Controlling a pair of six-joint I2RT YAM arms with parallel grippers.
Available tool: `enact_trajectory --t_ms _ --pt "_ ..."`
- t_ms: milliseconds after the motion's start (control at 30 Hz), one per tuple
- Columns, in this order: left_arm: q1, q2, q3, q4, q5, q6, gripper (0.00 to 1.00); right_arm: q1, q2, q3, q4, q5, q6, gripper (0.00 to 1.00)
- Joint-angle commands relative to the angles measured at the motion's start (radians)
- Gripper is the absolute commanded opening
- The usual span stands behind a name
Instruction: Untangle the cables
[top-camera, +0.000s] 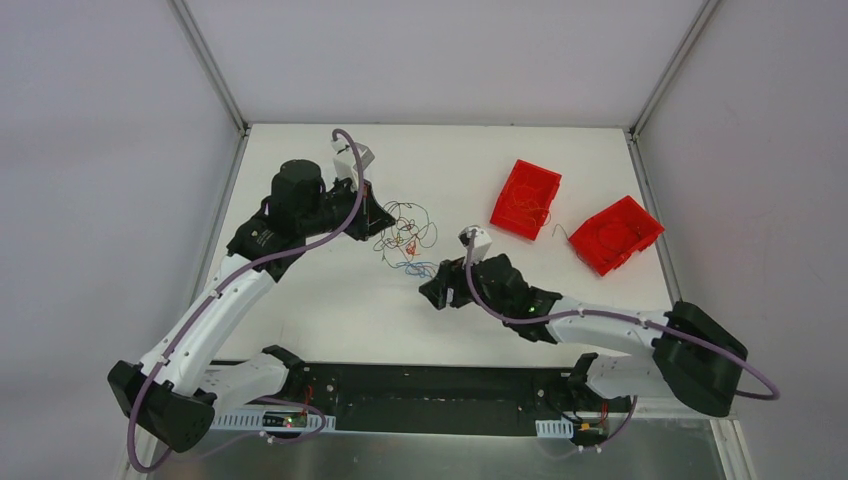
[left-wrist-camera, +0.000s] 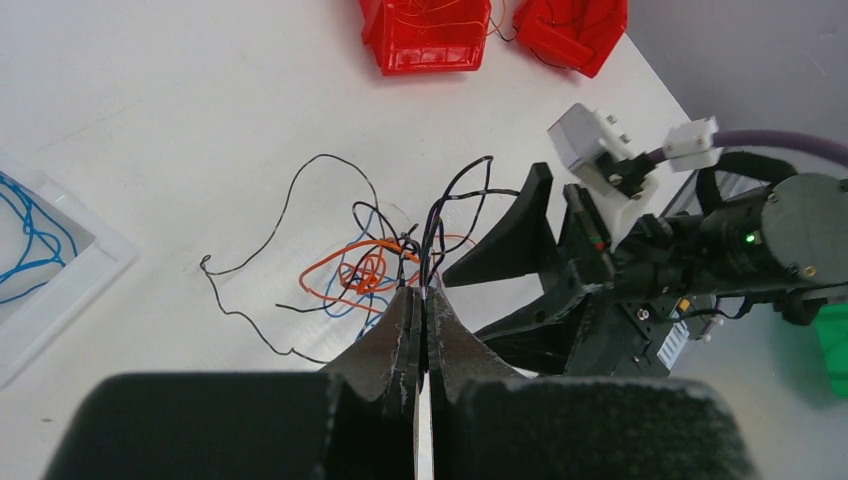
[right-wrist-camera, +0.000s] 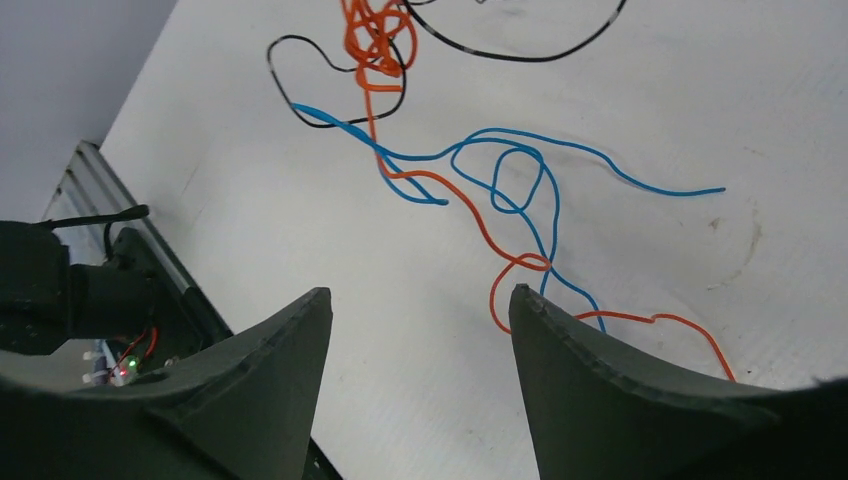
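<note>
The cables (top-camera: 405, 238) lie as a loose tangle of thin black, orange, red and blue wires mid-table. My left gripper (top-camera: 386, 220) is at the tangle's left edge. The left wrist view shows it (left-wrist-camera: 422, 292) shut on a few black strands that rise from the orange and blue knot (left-wrist-camera: 365, 270). My right gripper (top-camera: 432, 292) hovers open just below and right of the tangle. In its own view the right gripper (right-wrist-camera: 420, 292) has nothing between the jaws, and blue and orange strands (right-wrist-camera: 520, 190) lie just ahead of it on the table.
Two red bins (top-camera: 525, 198) (top-camera: 615, 235) holding thin wires stand at the right rear. A white tray (left-wrist-camera: 100, 262) with blue wires sits left of the tangle in the left wrist view. The right arm's wrist (left-wrist-camera: 640, 250) is well to the right of the left fingers.
</note>
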Motion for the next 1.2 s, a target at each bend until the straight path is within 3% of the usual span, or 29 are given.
enact_trajectory --t_ms 0,400,567,733,800,933,1167 --pt "-0.007 0.012 0.048 0.037 -0.022 -0.040 0.00 0.023 0.117 0.094 0.102 0.107 0.061 0.68" --pt "-0.007 0.009 0.040 0.036 -0.023 -0.053 0.00 0.022 0.300 0.201 0.189 0.173 0.117 0.68" --pt "-0.007 0.006 0.046 0.038 -0.026 -0.055 0.00 0.021 0.324 0.219 0.197 0.193 0.104 0.49" --pt "-0.007 0.004 0.059 0.038 -0.039 -0.073 0.00 0.022 0.334 0.217 0.209 0.196 0.047 0.44" --pt "-0.007 0.008 0.065 0.037 -0.044 -0.089 0.00 0.021 0.336 0.222 0.208 0.199 0.031 0.34" --pt "-0.007 0.016 0.077 0.037 -0.048 -0.104 0.00 0.023 0.330 0.218 0.207 0.209 0.012 0.03" --pt "-0.007 0.021 0.089 0.036 -0.106 -0.100 0.00 0.023 0.270 0.157 0.191 0.237 0.019 0.00"
